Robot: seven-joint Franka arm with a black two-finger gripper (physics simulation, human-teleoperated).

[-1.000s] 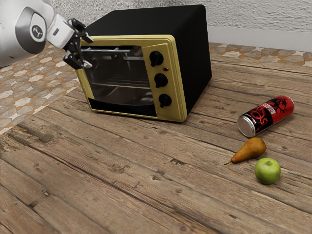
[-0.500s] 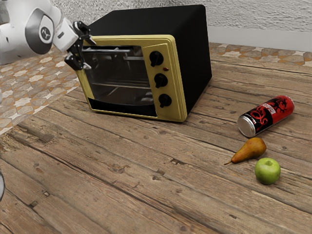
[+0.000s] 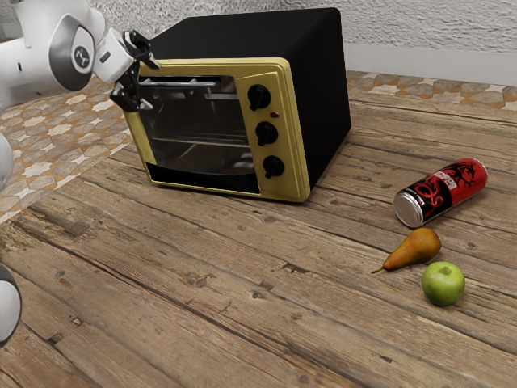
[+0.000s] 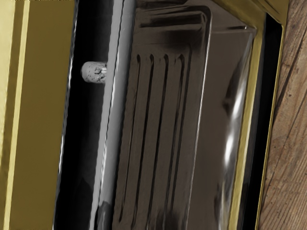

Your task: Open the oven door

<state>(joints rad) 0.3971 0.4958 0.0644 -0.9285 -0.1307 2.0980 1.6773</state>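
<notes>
The oven door [image 3: 198, 129] is shut, just beside the oven's [image 3: 319, 81] knobs [image 3: 266, 132]; the fingers [image 3: 149, 84] stand apart near its handle [image 3: 190, 82] (a pear [image 3: 416, 247] and apple [image 3: 443, 284] share the worktop [image 3: 202, 267]).

Can [image 3: 443, 192], pear [image 3: 414, 248], green apple [image 3: 443, 284].

And here's the can [image 3: 443, 191], with pale lettering [image 3: 446, 179] partway along its side, in among the red and black, and it's just too small to read! Over to the arm [image 3: 40, 58] now, where a small round badge [image 3: 81, 56] carries a dark mark, also too small to make out, so no readable words or numbers here!
</notes>
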